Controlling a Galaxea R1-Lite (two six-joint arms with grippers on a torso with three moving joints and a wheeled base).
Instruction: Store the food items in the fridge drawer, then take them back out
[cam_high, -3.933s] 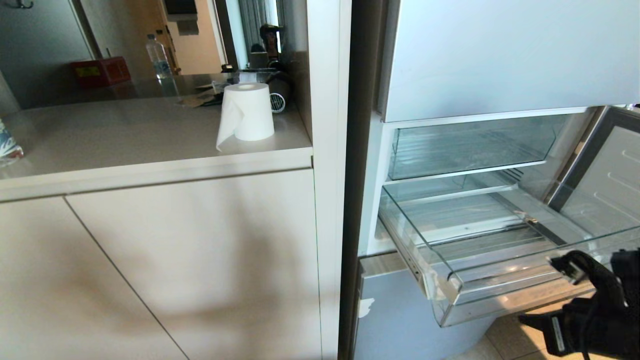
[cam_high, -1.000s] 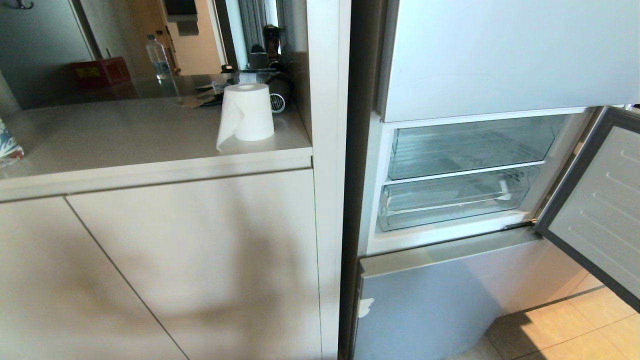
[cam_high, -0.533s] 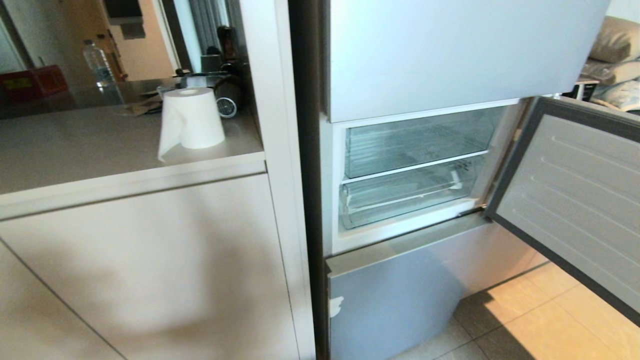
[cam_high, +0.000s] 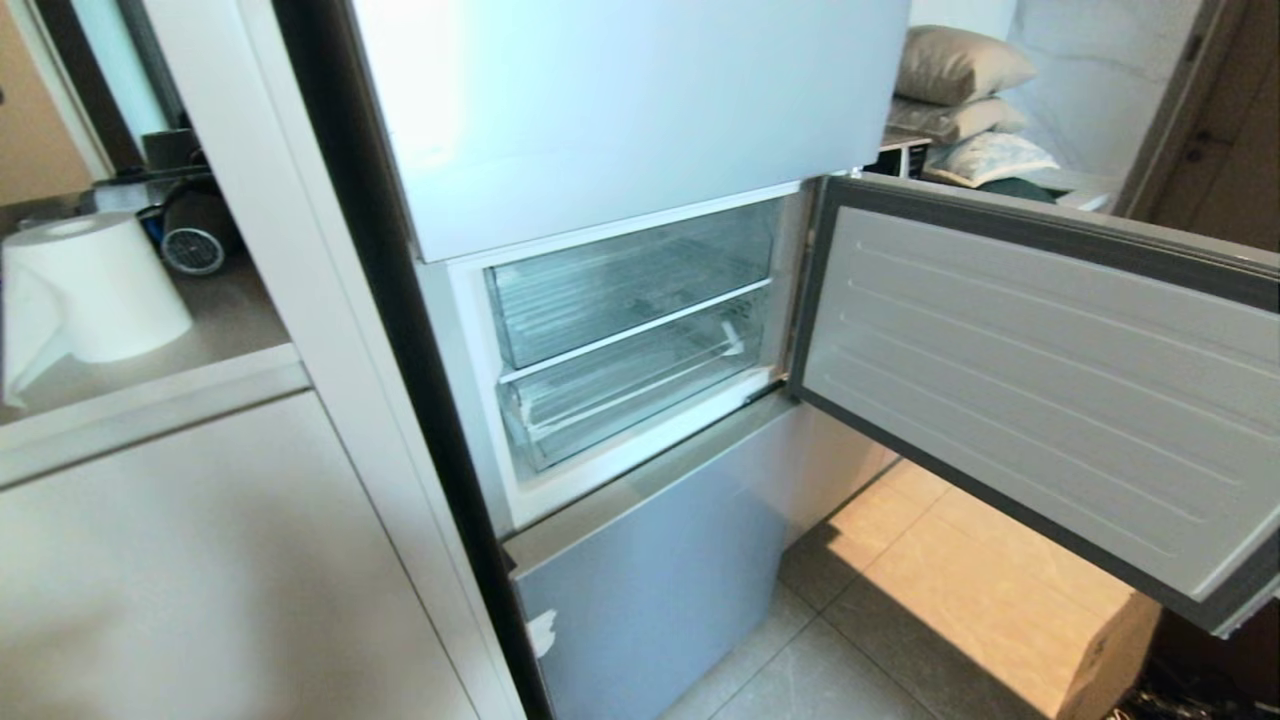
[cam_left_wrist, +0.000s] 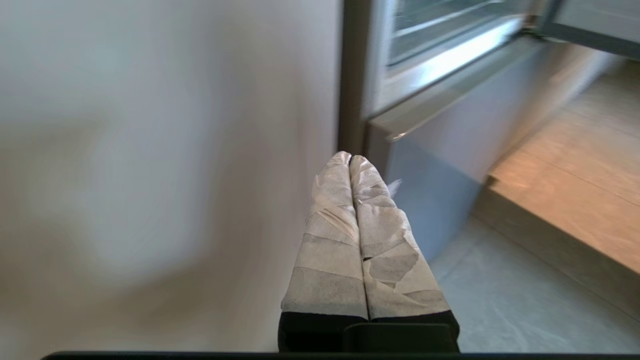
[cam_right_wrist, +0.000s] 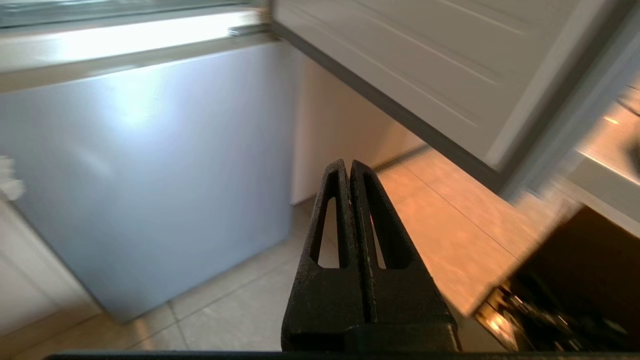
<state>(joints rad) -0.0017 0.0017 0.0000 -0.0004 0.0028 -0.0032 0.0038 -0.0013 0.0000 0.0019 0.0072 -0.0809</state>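
The fridge drawer (cam_high: 640, 385), clear with a ribbed floor, sits pushed in as the lower of two clear bins in the open middle compartment of the pale blue-grey fridge. The food items are out of view, and none show through the drawer's front. Neither arm appears in the head view. My left gripper (cam_left_wrist: 350, 157), its fingers wrapped in pale tape, is shut and empty, low beside the cabinet front near the fridge's lower door. My right gripper (cam_right_wrist: 348, 162), black, is shut with nothing in it, and hangs over the floor tiles below the open door.
The compartment door (cam_high: 1040, 380) stands swung open to the right. A cardboard box (cam_high: 1010, 620) lies on the floor beneath it. The lower fridge door (cam_high: 650, 580) is closed. A paper towel roll (cam_high: 90, 290) stands on the counter (cam_high: 150, 410) at the left.
The drawer, pulled out with my right gripper at it 3.9 s ago, is now pushed in and that gripper has left the head view. The camera has swung right, shifting the scene left.
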